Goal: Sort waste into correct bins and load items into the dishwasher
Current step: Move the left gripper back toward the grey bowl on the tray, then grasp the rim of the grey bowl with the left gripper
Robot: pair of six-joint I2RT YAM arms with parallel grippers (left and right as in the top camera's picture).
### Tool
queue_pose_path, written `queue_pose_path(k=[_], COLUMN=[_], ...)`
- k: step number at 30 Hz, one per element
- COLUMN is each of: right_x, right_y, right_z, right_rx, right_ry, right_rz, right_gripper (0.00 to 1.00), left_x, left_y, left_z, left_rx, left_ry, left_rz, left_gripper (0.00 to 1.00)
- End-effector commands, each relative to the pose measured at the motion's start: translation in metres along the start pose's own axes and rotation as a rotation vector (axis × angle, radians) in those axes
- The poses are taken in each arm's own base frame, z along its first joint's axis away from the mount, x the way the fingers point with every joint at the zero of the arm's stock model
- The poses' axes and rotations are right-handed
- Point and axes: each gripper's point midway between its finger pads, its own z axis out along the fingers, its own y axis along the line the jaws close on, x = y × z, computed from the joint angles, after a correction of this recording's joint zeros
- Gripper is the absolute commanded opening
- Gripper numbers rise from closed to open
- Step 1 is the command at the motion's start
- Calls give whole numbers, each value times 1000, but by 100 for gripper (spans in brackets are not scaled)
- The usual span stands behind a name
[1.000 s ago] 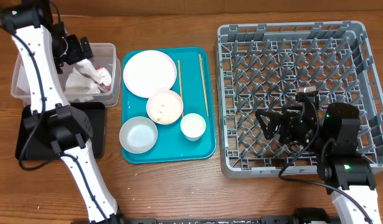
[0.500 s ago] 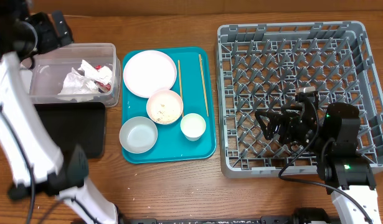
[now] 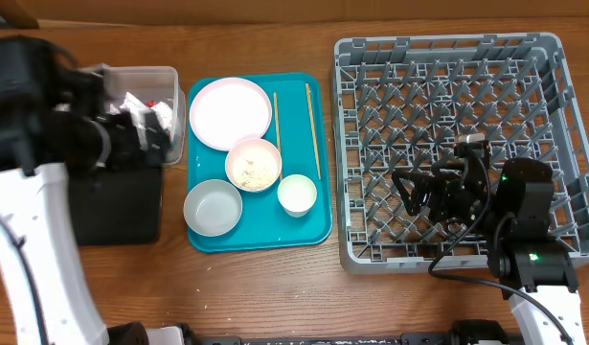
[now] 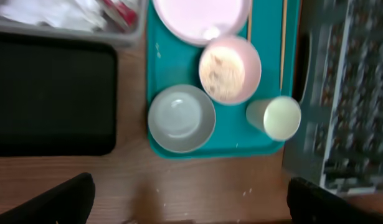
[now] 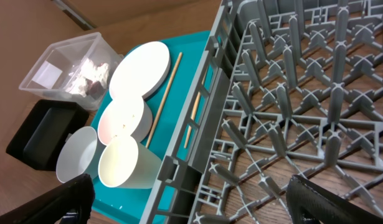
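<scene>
Right now the left end effector (image 4: 188, 196) is hovering over the left side of the wooden surface (image 3: 256, 287), its fingers spread wide and gripping nothing. The right end effector (image 3: 423, 192) is hanging over the grey dish rack (image 3: 447, 67), likewise spread and empty. The white plate (image 3: 230, 112), the bowl with rice (image 3: 253, 164), the empty bowl (image 3: 214, 207) and the cup (image 3: 297, 194) are sitting on the teal tray (image 3: 313, 225), with two chopsticks (image 3: 313, 129) lying beside the plate. Crumpled paper scraps (image 3: 146, 110) are resting in the clear tub (image 3: 169, 86), which is sitting just beside the black tray (image 3: 117, 206).
</scene>
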Motion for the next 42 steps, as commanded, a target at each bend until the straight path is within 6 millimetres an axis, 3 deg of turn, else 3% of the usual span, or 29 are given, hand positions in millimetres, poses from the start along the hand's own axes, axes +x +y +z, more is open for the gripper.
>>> queue_pose_path(k=[1, 5, 8, 12, 17, 19, 23, 26, 42], right_x=[-10, -8, -5, -3, -3, -3, -3, -1, -1], right_y=[5, 5, 4, 4, 4, 4, 4, 3, 3], right_z=[-4, -4, -4, -4, -3, -3, -3, -3, -3], right_rx=[-11, -10, -7, -6, -6, -6, -6, -5, -5], right_ry=[-22, -12, -1, 5, 7, 7, 7, 12, 12], right_rz=[-10, -4, 4, 8, 9, 9, 10, 13, 13], right_gripper=[100, 100, 100, 100, 100, 100, 100, 100, 100], left_x=[24, 50, 74, 96, 108, 106, 97, 98, 114], left_y=[-24, -42, -40, -39, -37, -34, -34, -19, -11], left_z=[39, 97, 134, 173, 209, 218, 234, 247, 258], left_rx=[57, 80, 57, 64, 54, 42, 45, -23, -34], left_ry=[129, 243, 316, 346, 322, 294, 223, 192, 214], left_rz=[156, 250, 291, 308, 323, 303, 296, 265, 222], left_gripper=[100, 100, 97, 89, 81, 80, 65, 59, 20])
